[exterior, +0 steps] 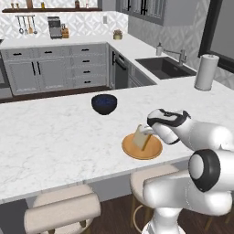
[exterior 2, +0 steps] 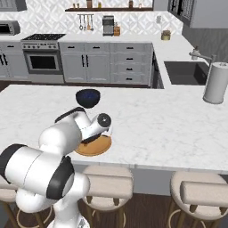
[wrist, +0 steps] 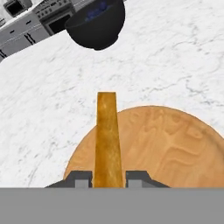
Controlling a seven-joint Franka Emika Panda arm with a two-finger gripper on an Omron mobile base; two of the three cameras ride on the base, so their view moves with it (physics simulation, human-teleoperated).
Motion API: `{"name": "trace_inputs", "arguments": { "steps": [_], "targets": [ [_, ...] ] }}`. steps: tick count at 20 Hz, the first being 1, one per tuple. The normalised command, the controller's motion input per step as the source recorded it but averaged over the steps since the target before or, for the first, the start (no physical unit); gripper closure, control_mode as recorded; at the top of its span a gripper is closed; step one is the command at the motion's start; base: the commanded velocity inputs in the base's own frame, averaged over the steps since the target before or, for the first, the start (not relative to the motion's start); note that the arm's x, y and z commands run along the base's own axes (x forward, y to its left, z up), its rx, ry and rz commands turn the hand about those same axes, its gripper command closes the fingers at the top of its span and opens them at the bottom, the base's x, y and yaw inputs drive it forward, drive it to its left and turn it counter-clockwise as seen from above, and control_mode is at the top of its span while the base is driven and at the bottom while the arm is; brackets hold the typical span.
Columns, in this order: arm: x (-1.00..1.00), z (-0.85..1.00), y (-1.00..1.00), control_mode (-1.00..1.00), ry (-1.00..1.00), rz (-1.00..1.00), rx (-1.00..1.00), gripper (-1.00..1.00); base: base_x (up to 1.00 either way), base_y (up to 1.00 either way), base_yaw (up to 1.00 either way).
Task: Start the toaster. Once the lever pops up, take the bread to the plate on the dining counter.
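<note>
The bread [exterior: 139, 138] stands upright and slightly tilted over the round orange-brown plate [exterior: 142, 148] on the white marble dining counter [exterior: 55, 137]. My gripper [exterior: 145, 132] is shut on the slice from its near side. In the hand view the bread [wrist: 107, 135] shows edge-on as an orange-brown strip between my two fingertips [wrist: 82, 178], with the plate [wrist: 175, 148] spread beneath it. I cannot tell whether the slice's lower edge touches the plate. In the right base view my arm covers part of the plate [exterior 2: 95, 147]. The toaster and its lever are out of view.
A dark blue bowl [exterior: 104, 103] sits on the counter beyond the plate. A paper towel roll [exterior: 206, 72] stands at the far right by the sink [exterior: 164, 66]. Padded stools [exterior: 64, 210] line the counter's near overhanging edge.
</note>
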Motion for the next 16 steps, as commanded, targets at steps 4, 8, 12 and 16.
{"name": "trace_inputs", "arguments": {
  "steps": [4,8,12,16],
  "targets": [
    [0.24,-0.17,0.0,-1.0,0.0,0.0,0.0,1.0,0.0,0.0,0.0],
    [0.12,-0.31,0.0,-1.0,0.07,0.01,0.0,1.0,0.0,0.0,0.0],
    [0.02,-0.44,0.0,-1.0,0.13,0.0,0.0,1.0,0.0,0.0,0.0],
    [-0.01,-0.55,0.0,-1.0,0.19,0.0,0.08,1.0,0.0,0.0,0.0]
  ]
}}
